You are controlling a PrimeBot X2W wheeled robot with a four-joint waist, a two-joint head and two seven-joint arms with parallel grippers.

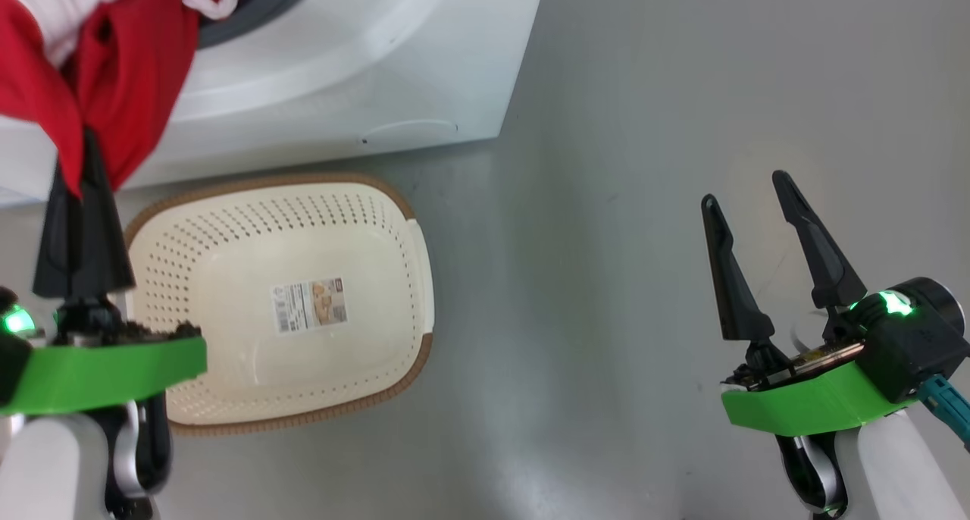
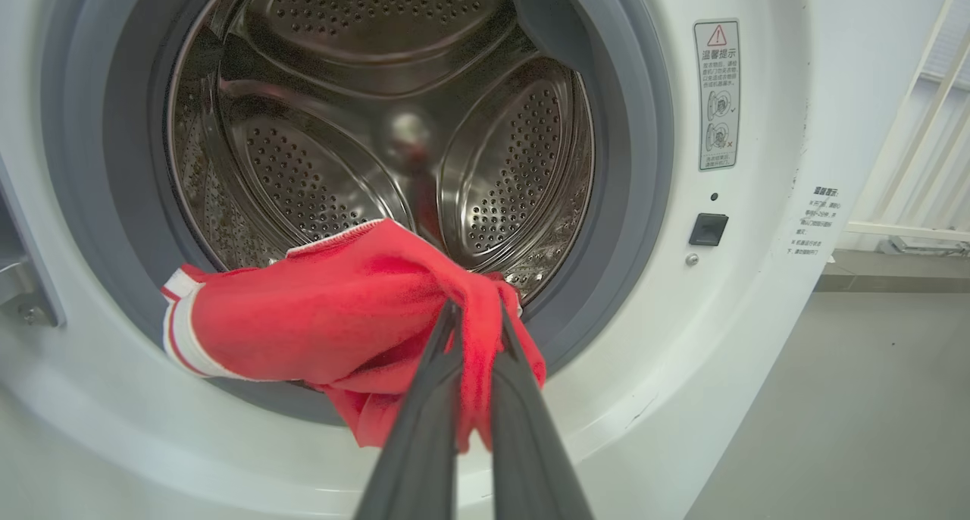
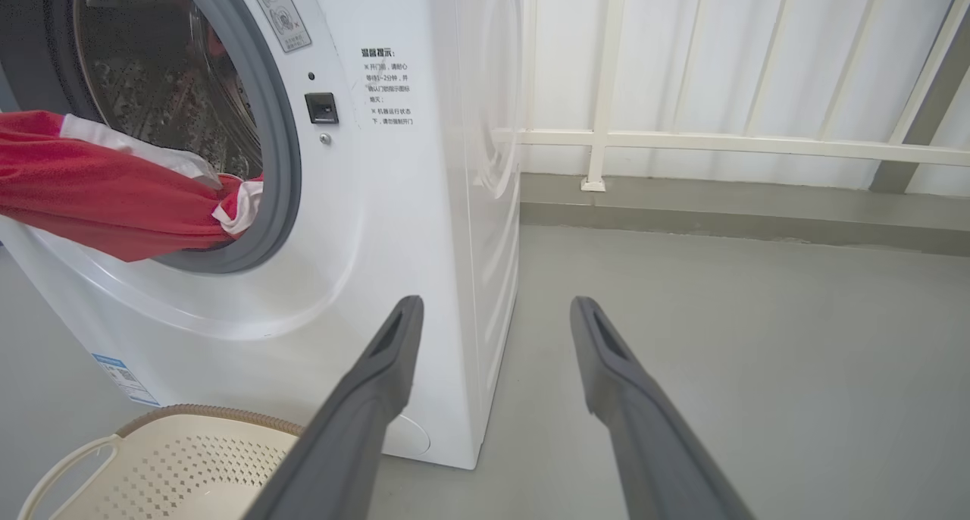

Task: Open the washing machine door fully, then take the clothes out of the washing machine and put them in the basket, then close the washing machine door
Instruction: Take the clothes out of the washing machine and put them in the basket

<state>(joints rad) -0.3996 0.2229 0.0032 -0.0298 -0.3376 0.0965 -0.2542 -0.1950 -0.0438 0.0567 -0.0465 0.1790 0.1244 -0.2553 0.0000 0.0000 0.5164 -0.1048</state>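
The left gripper point(image 2: 477, 312) has its two long dark fingers closed on a bunch of the bright red fabric garment with white striped trim point(image 2: 303, 315), pinching a fold between the tips. The garment hangs half out of the round mouth of the big white boxy front-loading washing machine point(image 2: 758, 315), draped over the lower lip of the grey rubber gasket point(image 2: 633, 164), with a striped cuff spread to the left in the left wrist view. Behind it gleams the perforated steel drum point(image 2: 364, 126). A grey metal part point(image 2: 23, 292) at the left edge of that view may belong to the door hinge, though too little of it shows to be sure. The small cream-white perforated plastic basket with a brown woven-look rim point(image 1: 265, 180) stands on the grey floor point(image 1: 606, 315) just in front of the machine; in the head view the held garment is beyond its left corner. A paper label point(image 1: 309, 305) lies on the basket's floor. The right gripper point(image 1: 744, 189) hovers over bare floor, well apart from the basket and off the machine's right corner, its fingers spread wide and holding nothing. A white railing point(image 3: 682, 141) runs along the wall behind.
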